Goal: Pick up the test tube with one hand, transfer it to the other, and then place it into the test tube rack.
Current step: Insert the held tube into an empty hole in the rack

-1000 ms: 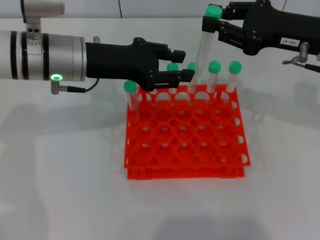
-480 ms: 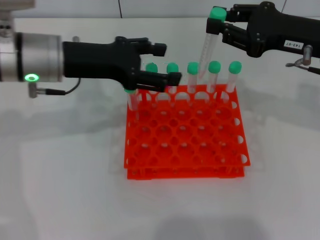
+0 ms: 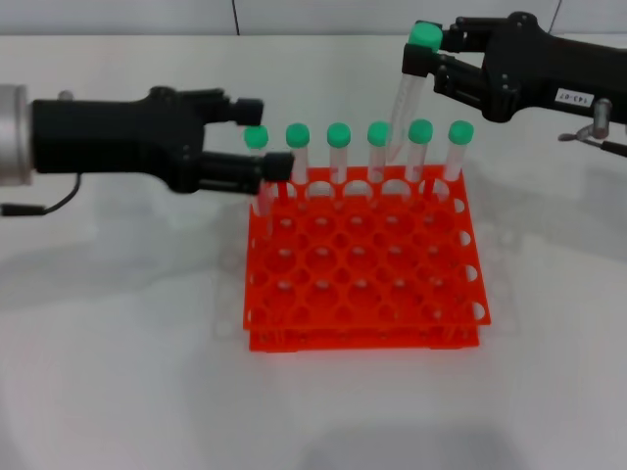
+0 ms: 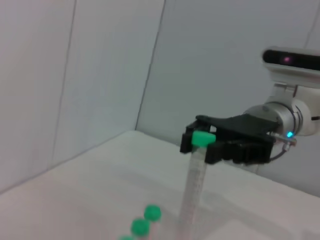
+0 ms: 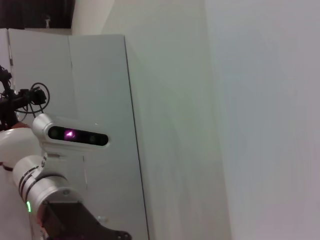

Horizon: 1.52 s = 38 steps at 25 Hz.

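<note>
A small white label is showing on the right end effector, its print too tiny to read.

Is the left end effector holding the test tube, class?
No: the right end effector grips the test tube by its cap; the left end effector holds nothing.

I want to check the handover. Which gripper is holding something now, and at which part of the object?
The right gripper holds the test tube at its top, just under the green cap. The left gripper, beside the test tube rack, holds nothing.
</note>
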Each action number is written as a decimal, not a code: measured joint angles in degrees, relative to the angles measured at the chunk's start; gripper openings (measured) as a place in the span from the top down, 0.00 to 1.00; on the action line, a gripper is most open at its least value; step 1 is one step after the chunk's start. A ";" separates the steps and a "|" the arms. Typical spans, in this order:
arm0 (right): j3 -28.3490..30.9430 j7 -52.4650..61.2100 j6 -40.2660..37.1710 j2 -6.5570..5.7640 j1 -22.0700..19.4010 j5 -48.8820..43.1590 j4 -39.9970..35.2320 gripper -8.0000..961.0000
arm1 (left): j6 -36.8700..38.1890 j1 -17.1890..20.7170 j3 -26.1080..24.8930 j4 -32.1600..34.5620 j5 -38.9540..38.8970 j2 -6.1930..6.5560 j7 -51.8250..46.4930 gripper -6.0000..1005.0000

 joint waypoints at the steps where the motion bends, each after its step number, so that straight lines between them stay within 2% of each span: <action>1: -0.47 -0.03 0.04 0.03 -0.25 0.41 -0.03 0.72 | 0.73 0.79 -0.01 0.97 0.17 0.04 -0.65 0.11; 7: -3.15 -0.23 0.37 0.05 -1.33 2.60 -0.03 0.72 | 3.46 7.23 -0.43 7.98 0.37 0.24 -2.83 0.12; 11: -4.29 -0.34 0.66 0.25 -1.93 3.27 0.25 0.72 | 4.20 9.75 -0.49 9.10 0.73 1.00 -3.03 0.12; 13: -5.88 -0.82 1.29 0.32 -1.85 4.31 0.55 0.72 | 4.20 9.75 -0.49 9.10 0.73 1.00 -3.03 0.12; 14: -7.44 -1.22 2.14 0.34 -1.74 5.29 0.63 0.72 | 4.40 10.42 -0.49 9.11 0.87 1.41 -2.98 0.12; 15: -7.44 -1.22 2.14 0.34 -1.74 5.29 0.63 0.72 | 5.29 11.72 -0.52 9.06 1.27 2.35 -2.48 0.12; 16: -10.80 -1.97 4.51 0.32 -1.57 7.53 0.51 0.72 | 5.65 12.30 -0.73 8.94 2.08 2.99 -2.06 0.12; 26: -19.31 -4.30 11.03 0.39 -0.81 13.57 0.75 0.72 | 6.41 11.32 -1.98 8.44 8.67 3.88 -0.12 0.12; 31: -23.87 -5.24 14.28 0.38 -0.73 17.28 0.71 0.72 | 7.39 10.54 -1.98 7.63 12.07 3.90 0.83 0.12; 38: -29.36 -5.50 19.26 0.36 0.43 20.57 0.01 0.72 | 7.87 10.94 -2.07 5.77 12.85 3.92 4.03 0.12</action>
